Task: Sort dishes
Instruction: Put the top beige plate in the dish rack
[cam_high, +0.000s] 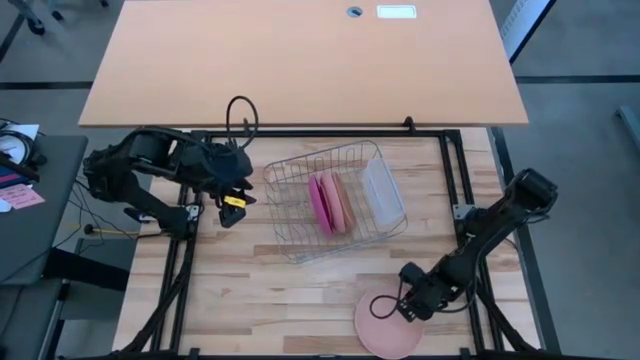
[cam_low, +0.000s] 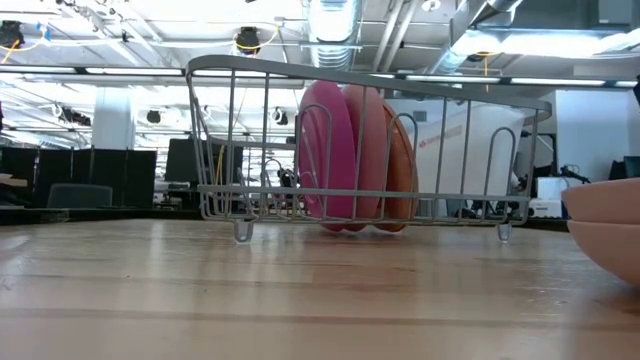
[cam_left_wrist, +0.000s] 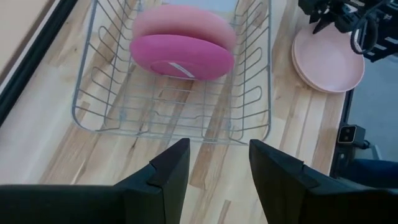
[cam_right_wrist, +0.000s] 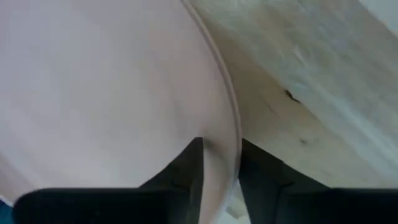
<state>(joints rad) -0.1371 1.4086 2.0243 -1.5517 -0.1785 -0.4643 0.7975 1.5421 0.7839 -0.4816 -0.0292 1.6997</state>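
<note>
Pinching the rim of the top pale pink plate, the right gripper is working; three plates racked, stack remaining; left gripper spread, waiting.

Plates stand in rack, tub alongside.

Open-plan lab/office: exposed ceiling ducts, strip lights, monitors behind wooden bench.
</note>
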